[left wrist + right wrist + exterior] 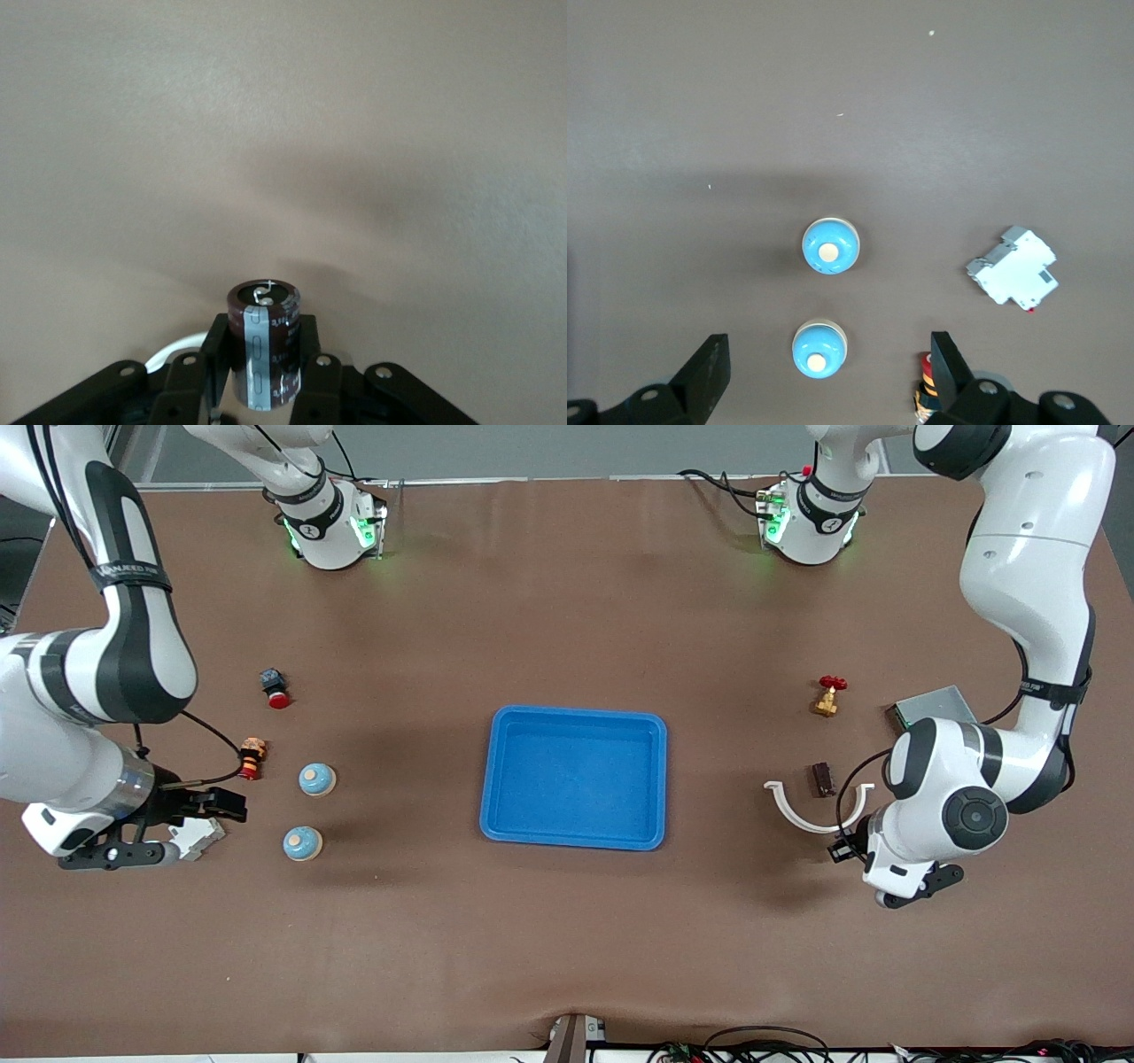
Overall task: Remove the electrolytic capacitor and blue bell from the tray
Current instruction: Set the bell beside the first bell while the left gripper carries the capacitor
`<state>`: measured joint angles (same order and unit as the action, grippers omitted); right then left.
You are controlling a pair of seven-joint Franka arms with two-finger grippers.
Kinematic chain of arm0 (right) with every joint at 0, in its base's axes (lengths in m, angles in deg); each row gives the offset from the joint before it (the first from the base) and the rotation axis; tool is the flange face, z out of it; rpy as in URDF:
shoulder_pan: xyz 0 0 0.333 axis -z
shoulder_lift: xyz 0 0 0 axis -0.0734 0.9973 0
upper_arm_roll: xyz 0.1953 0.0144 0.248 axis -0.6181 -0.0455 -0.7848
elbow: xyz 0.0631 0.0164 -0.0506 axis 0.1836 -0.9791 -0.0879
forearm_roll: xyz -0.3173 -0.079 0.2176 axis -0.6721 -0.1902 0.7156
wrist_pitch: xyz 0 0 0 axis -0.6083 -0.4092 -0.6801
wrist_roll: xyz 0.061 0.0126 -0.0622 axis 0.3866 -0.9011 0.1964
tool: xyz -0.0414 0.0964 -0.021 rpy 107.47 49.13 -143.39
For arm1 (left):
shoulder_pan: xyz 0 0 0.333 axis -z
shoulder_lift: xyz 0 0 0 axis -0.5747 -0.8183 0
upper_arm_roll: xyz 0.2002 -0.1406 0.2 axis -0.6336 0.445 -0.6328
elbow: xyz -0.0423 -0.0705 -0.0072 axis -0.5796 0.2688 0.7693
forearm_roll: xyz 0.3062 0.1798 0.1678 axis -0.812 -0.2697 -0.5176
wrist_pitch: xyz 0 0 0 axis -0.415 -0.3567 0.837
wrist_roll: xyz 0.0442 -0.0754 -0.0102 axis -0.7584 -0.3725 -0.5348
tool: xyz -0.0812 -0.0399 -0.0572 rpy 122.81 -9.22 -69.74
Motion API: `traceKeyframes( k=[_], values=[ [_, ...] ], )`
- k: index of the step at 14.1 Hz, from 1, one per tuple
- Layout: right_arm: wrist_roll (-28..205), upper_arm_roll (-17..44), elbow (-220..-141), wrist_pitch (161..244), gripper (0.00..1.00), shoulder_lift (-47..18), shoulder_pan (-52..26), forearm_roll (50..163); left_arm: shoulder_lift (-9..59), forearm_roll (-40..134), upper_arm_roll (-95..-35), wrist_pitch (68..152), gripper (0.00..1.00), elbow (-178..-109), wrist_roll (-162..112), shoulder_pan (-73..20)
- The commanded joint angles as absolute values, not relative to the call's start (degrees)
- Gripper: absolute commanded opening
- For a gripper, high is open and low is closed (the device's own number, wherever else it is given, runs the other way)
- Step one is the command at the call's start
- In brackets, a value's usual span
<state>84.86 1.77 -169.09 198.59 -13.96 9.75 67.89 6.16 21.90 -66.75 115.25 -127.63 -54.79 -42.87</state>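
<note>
My left gripper (pixel 264 336) is shut on a dark brown capacitor (pixel 266 354) with a grey stripe and holds it upright above bare table. In the front view this gripper (pixel 895 879) is at the left arm's end of the table, beside a white curved piece (pixel 811 813). Two blue bells (pixel 317 779) (pixel 302 843) stand at the right arm's end. My right gripper (pixel 828 352) is open above them. The bell (pixel 819 347) farther from the front camera shows between its fingers, and the other bell (pixel 830 247) shows ahead. In the front view this gripper (pixel 124 852) is over the table beside the bells.
A blue tray (pixel 500 779) lies mid-table. Near the bells are a white breaker (pixel 199 837), a red-and-yellow part (pixel 252 758) and a red push button (pixel 275 688). At the left arm's end are a red-handled valve (pixel 829 695), a small dark brown part (pixel 823 779) and a grey box (pixel 935 707).
</note>
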Motion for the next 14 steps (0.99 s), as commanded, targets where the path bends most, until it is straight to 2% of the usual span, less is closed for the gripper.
traceKeyframes(
  k=[1, 6, 14],
  values=[
    [84.24, 0.77, -168.50, 197.49, 1.00, -15.18, 12.56, 67.13, 3.64, 20.81, -67.15, 116.40, 0.00, -124.03, -55.55, -42.73],
    [81.89, 0.68, -167.97, 196.79, 1.00, -17.82, 12.30, 67.30, 2.58, 20.81, -67.24, 116.67, 0.00, -123.67, -61.00, -41.85],
    [78.97, 0.33, -168.58, 185.37, 1.00, -25.20, 12.56, 67.92, 1.87, 21.07, -67.24, 122.38, 0.00, -124.72, -63.99, -42.55]
  ],
)
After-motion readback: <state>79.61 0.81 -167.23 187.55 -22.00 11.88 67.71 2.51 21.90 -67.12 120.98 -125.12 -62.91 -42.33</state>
